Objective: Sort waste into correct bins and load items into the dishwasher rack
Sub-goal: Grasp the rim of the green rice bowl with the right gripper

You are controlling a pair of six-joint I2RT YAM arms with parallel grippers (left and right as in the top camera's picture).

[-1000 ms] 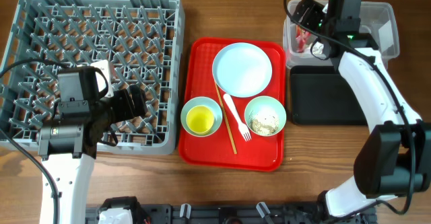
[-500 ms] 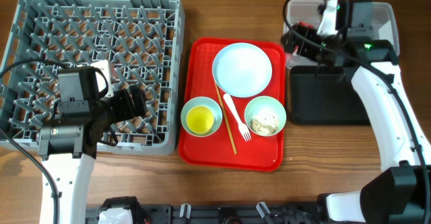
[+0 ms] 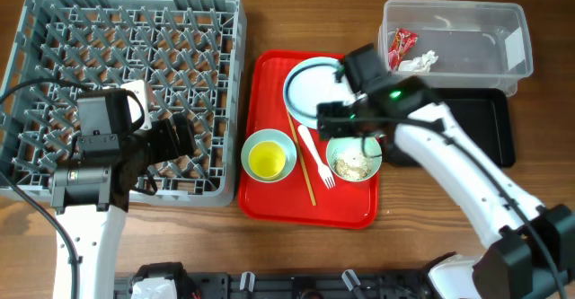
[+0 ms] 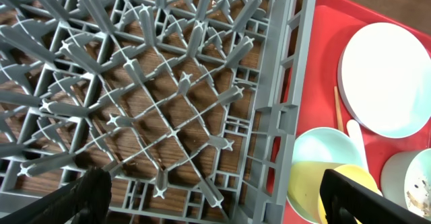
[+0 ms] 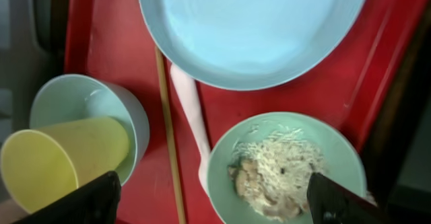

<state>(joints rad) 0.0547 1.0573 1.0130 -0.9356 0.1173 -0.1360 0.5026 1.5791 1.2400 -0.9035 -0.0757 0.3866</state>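
The grey dishwasher rack point(image 3: 135, 30) stands at the left. My left gripper point(image 3: 184, 136) hovers open and empty over its front right corner point(image 4: 215, 200). On the red tray point(image 3: 269, 205) are the pale plate point(image 3: 310, 92), a mint bowl point(image 3: 256, 139) holding the yellow cup point(image 3: 267, 160), a second mint bowl with rice scraps point(image 3: 355, 160), the white fork point(image 3: 316, 155) and the chopstick point(image 3: 304, 169). My right gripper point(image 3: 346, 130) is open and empty just above the rice bowl point(image 5: 286, 167). The red wrapper point(image 3: 402, 43) and white tissue point(image 3: 420, 62) lie in the clear tub point(image 3: 467, 16).
The black tray point(image 3: 481, 124) lies in front of the clear tub at the right, partly under my right arm. The right wrist view shows the plate point(image 5: 252, 22), cup point(image 5: 60, 160), chopstick point(image 5: 168, 136) and fork point(image 5: 192, 116). Bare wood borders the table's front.
My right arm has swung from the clear tub down and left to over the red tray. The wrapper and tissue now show in the tub. The left arm has not moved.
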